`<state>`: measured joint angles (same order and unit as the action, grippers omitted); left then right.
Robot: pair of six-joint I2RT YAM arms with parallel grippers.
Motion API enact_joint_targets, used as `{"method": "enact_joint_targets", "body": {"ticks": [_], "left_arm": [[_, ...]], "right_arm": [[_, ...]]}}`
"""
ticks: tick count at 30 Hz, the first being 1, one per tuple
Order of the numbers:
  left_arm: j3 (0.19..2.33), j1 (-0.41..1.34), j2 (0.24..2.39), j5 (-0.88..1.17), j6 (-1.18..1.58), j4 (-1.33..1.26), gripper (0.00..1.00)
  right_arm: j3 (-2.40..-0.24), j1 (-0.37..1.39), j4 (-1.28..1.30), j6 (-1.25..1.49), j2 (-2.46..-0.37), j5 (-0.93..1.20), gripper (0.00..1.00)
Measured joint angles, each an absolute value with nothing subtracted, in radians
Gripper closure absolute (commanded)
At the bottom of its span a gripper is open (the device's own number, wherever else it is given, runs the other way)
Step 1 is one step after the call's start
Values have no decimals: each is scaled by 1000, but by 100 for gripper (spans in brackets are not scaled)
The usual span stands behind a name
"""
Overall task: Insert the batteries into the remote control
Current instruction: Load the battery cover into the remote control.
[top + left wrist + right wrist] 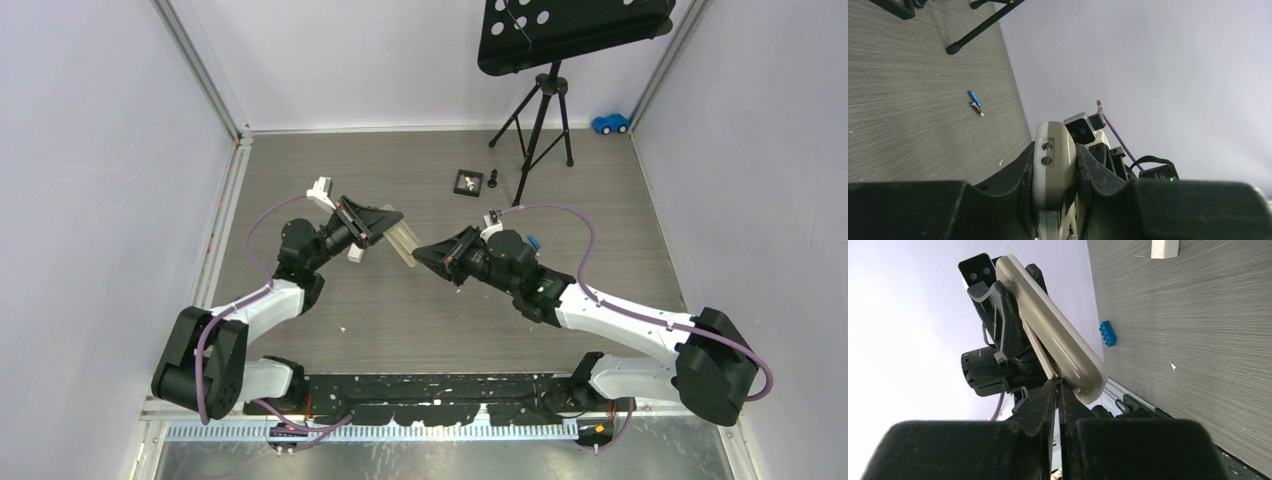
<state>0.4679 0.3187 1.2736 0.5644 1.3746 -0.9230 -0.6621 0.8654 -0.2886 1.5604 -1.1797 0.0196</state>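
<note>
Little of the loading looks done, judging from here. At the centre, the left gripper [1054, 170] is clamped on the remote [1058, 340], one finger on each side near one end. It holds the remote up off the table [908, 100], free end pointing toward the right gripper [1058, 390]. That gripper's jaws are all but together, tips right at the free end, touching it or just short of it. A pale sliver shows between its fingers, but I cannot tell whether anything is pinched there. No battery shows at either gripper, and whether any cell sits inside the remote is hidden in every view. Farther out, beyond the left fingers, two batteries, a blue one and a dark one with orange, lie side by side on the table, well apart from the remote. Those two at least have yet to be fetched and seated. Past the remote, seen from the right wrist, a blue brick [1108, 333] lies on the table, no part of the job.
</note>
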Motion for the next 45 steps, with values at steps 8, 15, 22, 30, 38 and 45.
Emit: {"method": "enact_joint_targets", "body": {"ticks": [8, 15, 22, 30, 38, 45], "left_arm": [[468, 321, 1274, 565, 1377, -907, 100], [468, 323, 1279, 582, 1391, -902, 100], [468, 320, 1306, 593, 1406, -900, 100], [468, 318, 1314, 596, 1415, -900, 100], [468, 318, 1313, 616, 1443, -900, 100], [468, 306, 1306, 618, 1467, -899, 100]], "right_arm": [[-710, 863, -193, 1519, -1171, 20, 62], [-710, 860, -173, 1460, -1111, 7, 37], [-710, 860, -146, 1419, -1099, 2, 31], [-697, 860, -144, 1409, -1105, 14, 29], [-690, 860, -165, 1394, -1186, 28, 55], [-698, 860, -213, 1377, -1211, 37, 61]]}}
